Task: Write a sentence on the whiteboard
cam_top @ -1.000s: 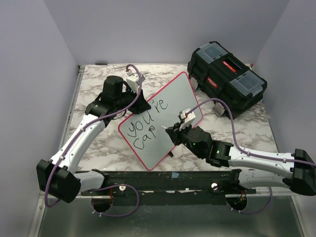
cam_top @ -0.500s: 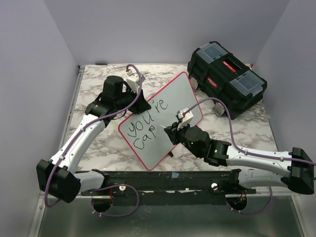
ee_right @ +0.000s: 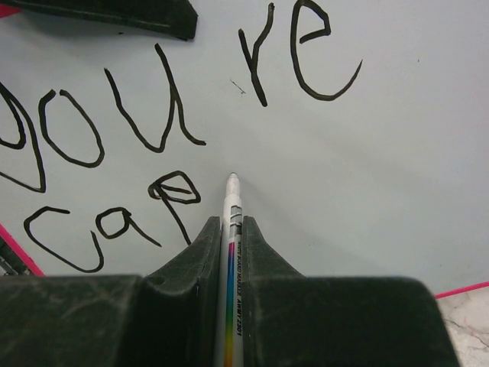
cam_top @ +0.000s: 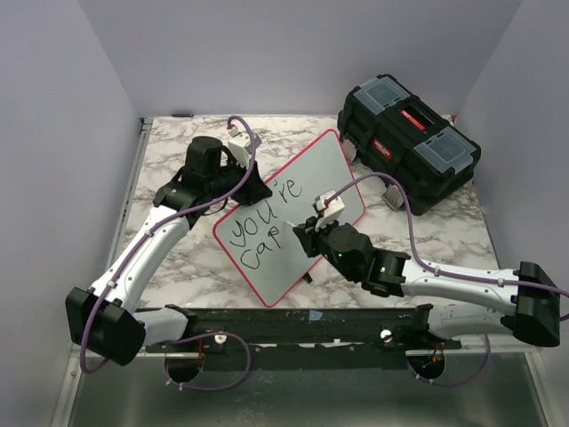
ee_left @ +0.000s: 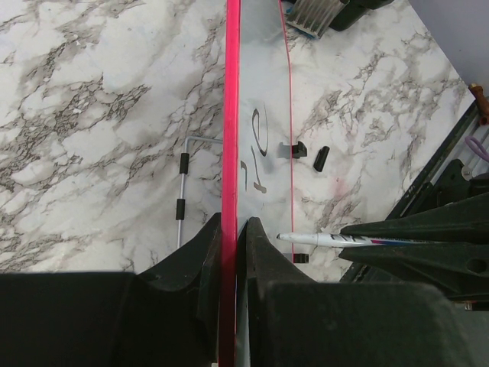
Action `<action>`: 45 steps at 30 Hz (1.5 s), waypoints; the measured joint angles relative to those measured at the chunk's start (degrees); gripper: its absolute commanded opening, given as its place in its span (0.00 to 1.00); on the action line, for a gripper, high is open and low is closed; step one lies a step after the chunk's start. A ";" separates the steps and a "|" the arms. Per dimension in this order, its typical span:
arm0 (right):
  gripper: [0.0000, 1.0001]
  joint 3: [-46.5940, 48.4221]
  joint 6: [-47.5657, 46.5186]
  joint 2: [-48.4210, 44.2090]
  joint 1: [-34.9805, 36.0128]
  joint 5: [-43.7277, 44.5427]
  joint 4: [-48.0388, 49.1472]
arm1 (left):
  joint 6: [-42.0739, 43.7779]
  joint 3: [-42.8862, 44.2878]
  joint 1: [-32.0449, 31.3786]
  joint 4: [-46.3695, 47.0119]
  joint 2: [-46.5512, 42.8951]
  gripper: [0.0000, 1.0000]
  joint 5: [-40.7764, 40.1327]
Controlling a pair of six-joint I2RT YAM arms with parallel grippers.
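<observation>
The whiteboard [cam_top: 331, 169] stands tilted on the marble table, white with a red-pink rim [ee_left: 231, 115]. My left gripper [cam_top: 252, 189] is shut on its upper left edge, one finger on each side of the rim [ee_left: 231, 229]. The sentence [ee_right: 153, 122] reads "you're" with "cap" below it in black. My right gripper [cam_top: 304, 235] is shut on a white marker [ee_right: 231, 229] with a rainbow stripe. The marker's tip [ee_right: 233, 179] is at the board just right of the "p"; whether it touches the board cannot be told. The marker also shows in the left wrist view [ee_left: 328, 240].
A black toolbox [cam_top: 409, 138] sits at the back right. Small black pieces [ee_left: 322, 157] lie on the marble in front of the board. A thin metal wire stand [ee_left: 183, 191] lies behind the board. The black arm rail [cam_top: 293, 320] runs along the near edge.
My right gripper has shifted a little to the left and up along the board with the marker. The left gripper and the board have not moved.
</observation>
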 measured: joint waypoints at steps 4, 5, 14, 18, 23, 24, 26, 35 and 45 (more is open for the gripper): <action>0.01 0.46 -0.02 1.07 0.00 0.20 0.11 | 0.00 0.00 0.00 0.00 0.00 0.00 0.00; 0.01 0.52 -0.04 1.33 -0.02 0.20 0.13 | 0.02 0.00 0.00 0.00 0.00 0.00 -0.02; 0.01 1.25 -0.52 1.64 0.00 -0.83 0.39 | 0.00 0.00 0.00 -0.04 0.00 0.00 -0.20; 0.01 1.27 -0.76 1.64 0.00 -1.90 0.37 | 0.00 0.00 0.00 -0.04 0.00 0.00 -0.20; 0.01 1.27 -0.79 1.64 0.00 -3.02 0.35 | 0.02 0.00 0.00 -0.07 0.00 0.00 -0.22; 0.01 1.27 -0.76 1.64 0.00 -3.28 0.33 | 0.02 0.00 0.00 -0.07 0.00 0.00 -0.22; 0.01 1.27 -0.55 1.64 0.00 -3.58 0.31 | 0.02 0.00 0.00 -0.07 0.00 0.00 -0.22; 0.01 0.76 1.01 1.14 0.00 -5.11 -0.90 | 0.02 0.00 0.00 -0.04 0.00 0.00 -0.22; 0.01 -0.61 2.19 0.37 0.00 -5.31 -2.82 | 0.00 0.00 0.00 -0.07 0.00 0.00 -0.24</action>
